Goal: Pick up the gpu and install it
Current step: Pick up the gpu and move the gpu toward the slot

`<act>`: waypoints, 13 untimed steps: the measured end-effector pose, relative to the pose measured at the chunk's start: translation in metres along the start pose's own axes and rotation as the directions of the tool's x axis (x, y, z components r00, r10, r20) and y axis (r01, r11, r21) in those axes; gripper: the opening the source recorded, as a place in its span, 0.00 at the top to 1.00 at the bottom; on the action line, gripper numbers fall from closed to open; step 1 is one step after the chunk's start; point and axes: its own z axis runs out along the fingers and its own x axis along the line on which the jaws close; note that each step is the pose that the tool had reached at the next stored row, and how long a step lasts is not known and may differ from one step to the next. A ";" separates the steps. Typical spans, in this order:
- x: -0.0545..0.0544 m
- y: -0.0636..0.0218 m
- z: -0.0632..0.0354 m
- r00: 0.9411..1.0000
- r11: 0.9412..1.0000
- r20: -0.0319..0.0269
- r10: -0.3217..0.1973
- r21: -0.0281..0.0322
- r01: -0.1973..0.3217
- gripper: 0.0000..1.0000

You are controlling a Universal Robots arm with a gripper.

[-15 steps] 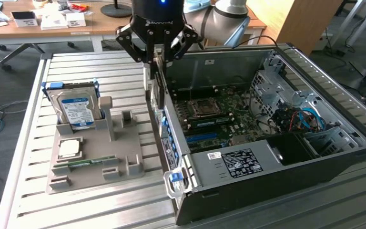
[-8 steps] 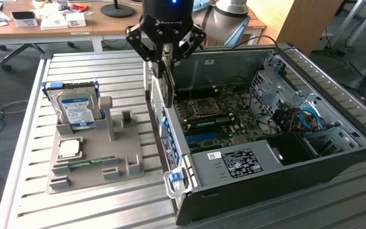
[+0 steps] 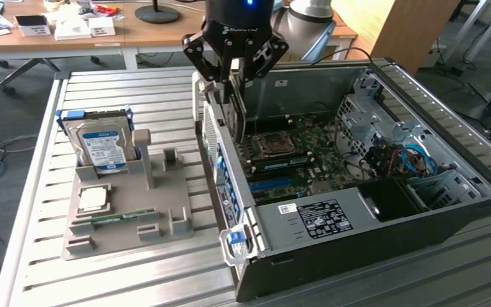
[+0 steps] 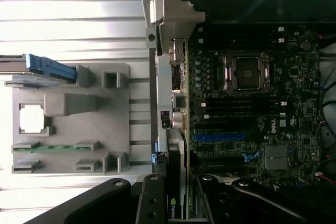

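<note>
Where your black two-fingered gripper point(image 3: 235, 69) closes, it is clamped on the upper end of the gpu point(image 3: 240, 109), a thin dark circuit card with a greenish edge. You see the card on edge, its long axis running down from the fingers toward the green motherboard point(image 3: 314, 144). Its silver metal end bracket point(image 4: 170, 9) is the end at the fingers. The card hangs just inside the rear wall of the open black computer case point(image 3: 357, 256). Its flat faces run along that wall, crosswise to the blue expansion slot point(image 4: 218, 136). Your arm's wrist point(image 3: 237, 19) points straight down over the case's far rear corner. The case sits toward the exterior view's right edge of the slatted metal tabletop point(image 3: 143, 275). Toward the left edge lies a grey moulded holder point(image 3: 126, 224). It carries an upright silver hard drive with a blue-and-white label point(image 3: 100, 147) and a narrow green memory stick point(image 3: 122, 216) standing on its long edge.
</note>
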 end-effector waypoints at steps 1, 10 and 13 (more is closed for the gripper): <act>-0.002 0.0001 0.0000 1.000 1.000 0.000 0.000 0.000 0.000 0.73; -0.020 0.0009 0.0006 1.000 1.000 0.000 0.000 -0.002 0.000 0.73; -0.026 0.0012 0.0007 1.000 1.000 0.000 0.000 -0.002 0.000 0.73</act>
